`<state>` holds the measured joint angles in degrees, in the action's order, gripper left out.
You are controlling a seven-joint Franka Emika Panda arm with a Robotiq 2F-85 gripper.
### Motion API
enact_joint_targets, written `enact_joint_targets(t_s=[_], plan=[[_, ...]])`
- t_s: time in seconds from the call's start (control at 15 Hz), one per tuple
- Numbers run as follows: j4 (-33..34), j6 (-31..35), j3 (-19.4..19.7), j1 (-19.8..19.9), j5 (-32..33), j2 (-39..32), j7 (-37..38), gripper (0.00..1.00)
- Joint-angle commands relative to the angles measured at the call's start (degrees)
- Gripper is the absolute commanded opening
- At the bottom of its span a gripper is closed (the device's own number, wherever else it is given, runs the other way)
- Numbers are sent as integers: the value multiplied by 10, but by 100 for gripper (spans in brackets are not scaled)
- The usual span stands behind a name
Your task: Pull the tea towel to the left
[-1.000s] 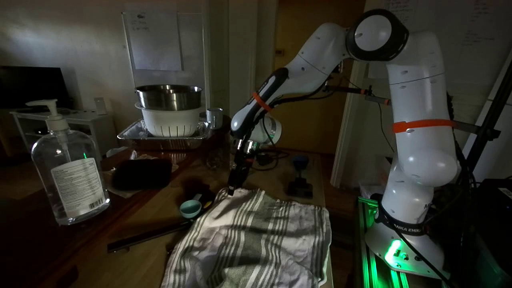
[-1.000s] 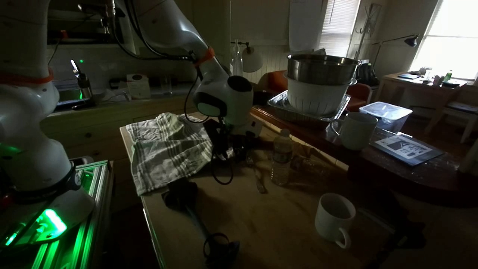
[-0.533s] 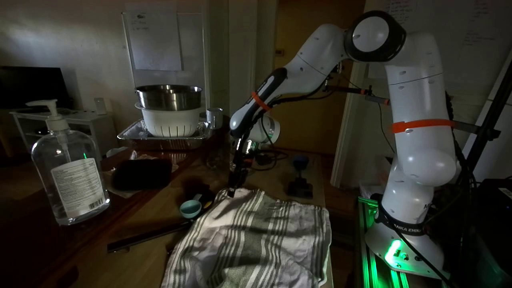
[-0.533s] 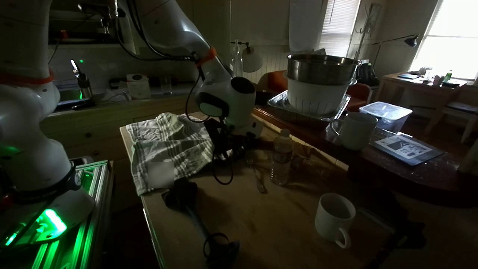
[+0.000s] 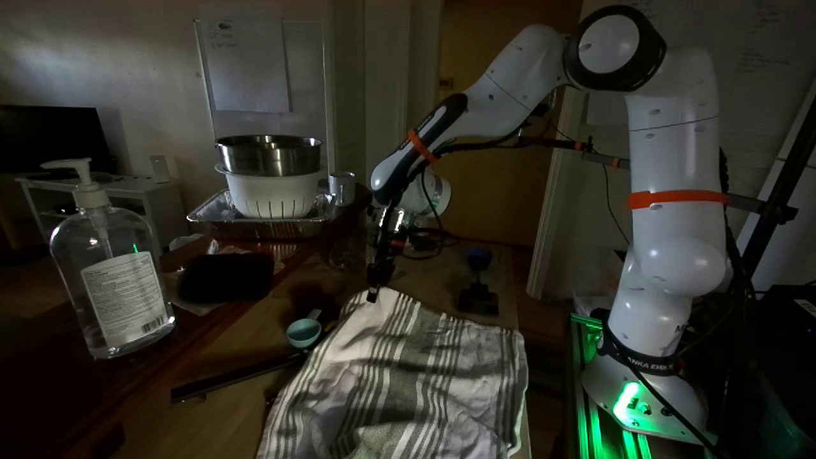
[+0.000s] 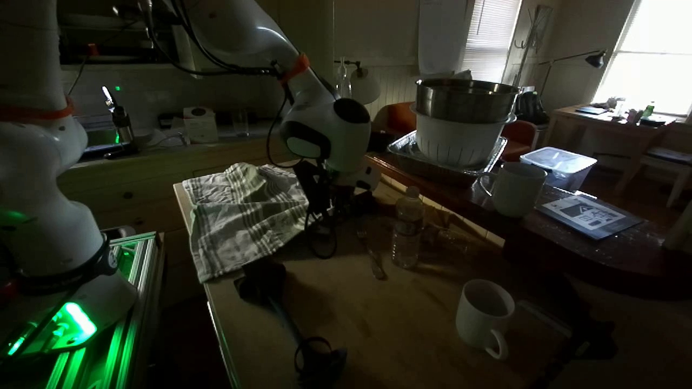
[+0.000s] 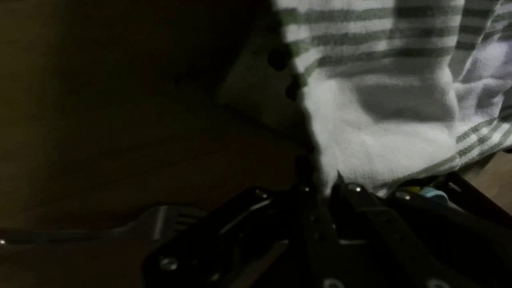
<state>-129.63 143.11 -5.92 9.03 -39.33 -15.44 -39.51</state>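
In the gripper (image 7: 324, 188), low centre of the wrist view: pinching the tea towel (image 7: 394, 92) near a corner. With little seemingly caught, could slip out under tugging. Lying rumpled over the worktop (image 5: 236, 344), bottom centre of an exterior view. Dragged frame-left there, might sweep along the teal scoop (image 5: 303, 334) and dark bar (image 5: 236, 377), just beside.

gripper (image 7: 322, 188) clamped on corner of striped tea towel (image 7: 380, 140), fork (image 7: 106, 235) lying on table (image 7: 28, 100), can't tell near which edge

A bright window (image 6: 651, 59) glares in dim surroundings.
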Motion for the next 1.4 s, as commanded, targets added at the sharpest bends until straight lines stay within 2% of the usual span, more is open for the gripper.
enact_joint_targets(t_s=[0.0,0.13,0.4,0.67,1.07,1.2,1.33], plan=[[-24,-26,4,2,-21,46,-18,7],[-33,-27,9,-3,-20,62,-19,2],[-65,-20,23,-14,1,120,-3,2],[-85,-20,59,-14,44,186,22,2],[-83,-18,107,-21,105,233,36,2],[-87,-16,111,-23,141,247,53,2],[-91,-32,109,-20,205,266,90,2]])
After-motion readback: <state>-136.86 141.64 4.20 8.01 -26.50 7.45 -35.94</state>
